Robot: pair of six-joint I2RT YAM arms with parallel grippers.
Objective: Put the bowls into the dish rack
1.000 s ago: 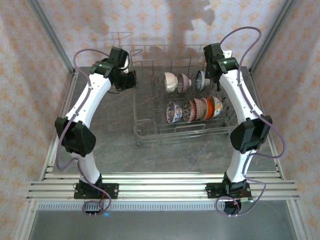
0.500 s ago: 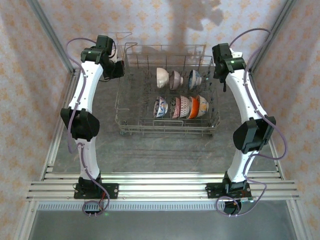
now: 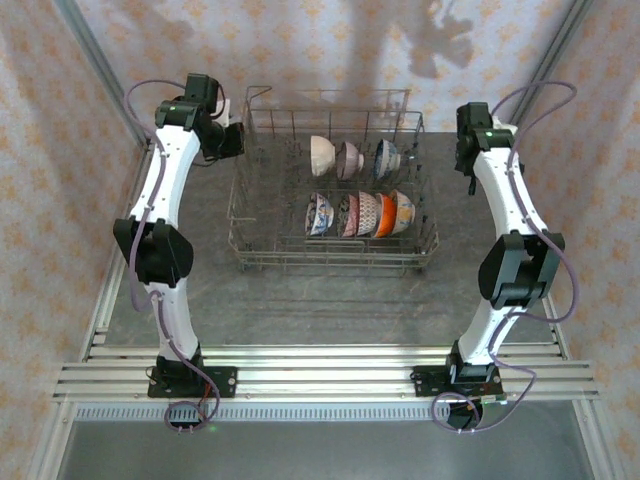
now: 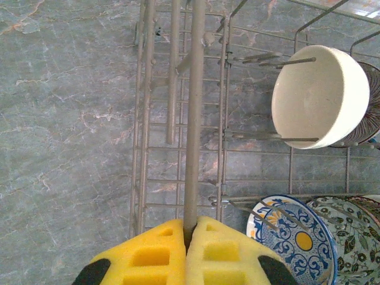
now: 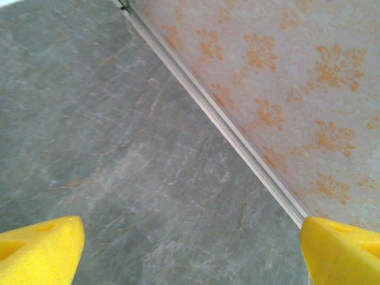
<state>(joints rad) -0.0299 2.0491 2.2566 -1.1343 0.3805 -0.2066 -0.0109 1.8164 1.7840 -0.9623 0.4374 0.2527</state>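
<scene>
Left wrist view: found left fingers [image 4: 155, 256] pressed shut on a top rim wire of the dish rack [image 4: 194, 119], with both yellow pads clamped against it.

Right wrist view: found right fingers [image 5: 38, 246] spread wide, holding nothing, above bare counter [image 5: 148, 148] close to the wall.

Top external view: noted the dish rack [image 3: 240, 215] standing on the counter between both arms. Noted the bowls [image 3: 348, 213] seated on edge among the tines in two rows, three behind and a tighter row in front. Judged loading complete or nearly so.

Handling: judged the bowls rigid, glazed, slippery and liable to chip against wire or one another. Advise gripping across the rim wall, one finger inside and one outside. Judged the rack stiff but fairly light, apt to slide or tip if pulled by one thin wire. Advise holding a thick rim bar.
</scene>
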